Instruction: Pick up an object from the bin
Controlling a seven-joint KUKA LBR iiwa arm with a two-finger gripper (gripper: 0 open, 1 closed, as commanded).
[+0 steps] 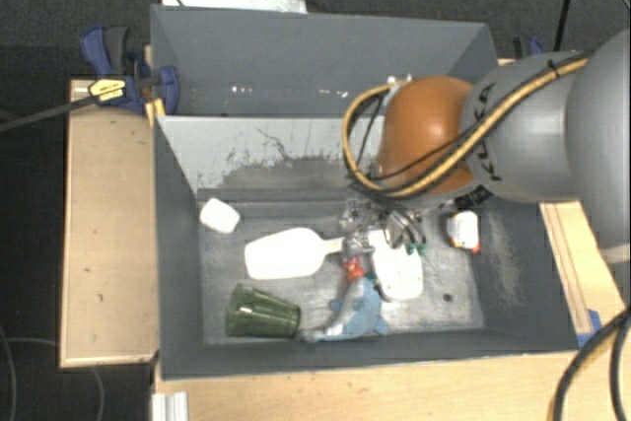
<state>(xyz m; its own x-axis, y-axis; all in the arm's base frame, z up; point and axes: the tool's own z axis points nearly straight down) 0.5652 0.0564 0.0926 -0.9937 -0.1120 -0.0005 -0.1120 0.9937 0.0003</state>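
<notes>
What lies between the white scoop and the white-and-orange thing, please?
In the camera view, the gripper stands between the scoop and the white-and-orange thing, a white lump beside it.

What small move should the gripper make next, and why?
Probably lower a little, straight down. The gripper hangs over the white rounded plastic piece near the middle of the grey metal bin. A small red piece and a crumpled blue item lie close beside it, so sideways travel risks nudging those.
</notes>
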